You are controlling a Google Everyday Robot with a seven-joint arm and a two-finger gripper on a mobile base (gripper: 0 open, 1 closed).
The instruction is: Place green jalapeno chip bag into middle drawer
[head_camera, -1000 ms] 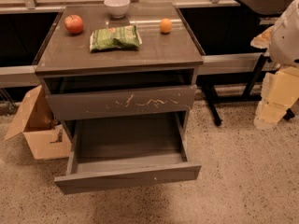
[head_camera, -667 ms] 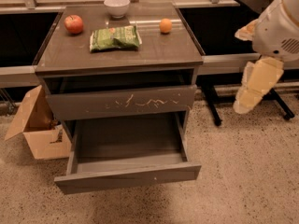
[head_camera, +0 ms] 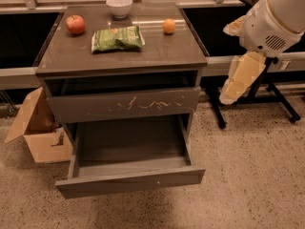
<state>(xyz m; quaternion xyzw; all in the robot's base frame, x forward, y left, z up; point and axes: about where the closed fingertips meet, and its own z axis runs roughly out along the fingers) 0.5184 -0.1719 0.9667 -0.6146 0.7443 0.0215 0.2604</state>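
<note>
Only the arm has really moved since the earlier shots: the gripper has swung in from the far right edge and is now a bit closer to the cabinet. It's off to the right of the cabinet, roughly level with the worktop, in mid-air and not touching anything. The jaws look spread apart, one pale finger pointing down and left and the other sticking out up top, with nothing held between them.

Everything else is sitting right where it was. The green jalapeno chip bag is lying flat on the worktop, a little left of centre, well apart from the gripper. A red apple is off to its left near the back corner, an orange is to its right, and a small white bowl sits behind it by the back edge. None of those are touching the bag.

Down below, the scratched drawer front is pushed most of the way in, with a dark gap above it. Under that, the middle drawer is pulled out toward the camera, so you can see right down onto its floor. Its plain front panel has one tiny pale speck on it.

On the speckled floor to the left of the cabinet there's an open cardboard box, just beside the pulled-out drawer. Some black stand legs show behind the arm on the right.
</note>
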